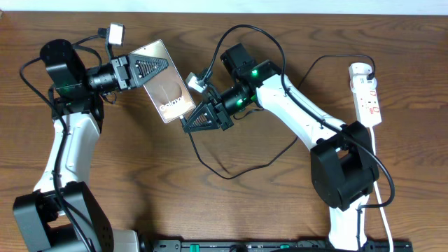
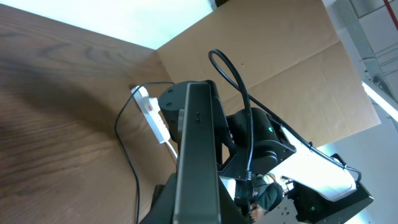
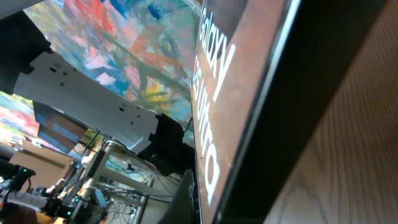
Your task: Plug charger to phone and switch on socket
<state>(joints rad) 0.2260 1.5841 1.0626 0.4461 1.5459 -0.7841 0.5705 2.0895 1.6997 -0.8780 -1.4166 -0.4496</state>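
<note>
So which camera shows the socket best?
Overhead. The socket lies whole at the right, with its red markings and white cord in plain sight. The left wrist view shows it small and far off, left of the phone, which is seen edge-on. The right wrist view does not show it.

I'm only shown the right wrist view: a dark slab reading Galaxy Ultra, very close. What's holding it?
Observer: The left arm's fingers grip that flat dark phone by one end.
Visitor: Where's the wire?
Observer: A thin black charger cable loops across the wooden table up to the right arm's fingers.
Visitor: And the socket?
Observer: A narrow white power strip lies near the table's right edge, untouched.
</note>
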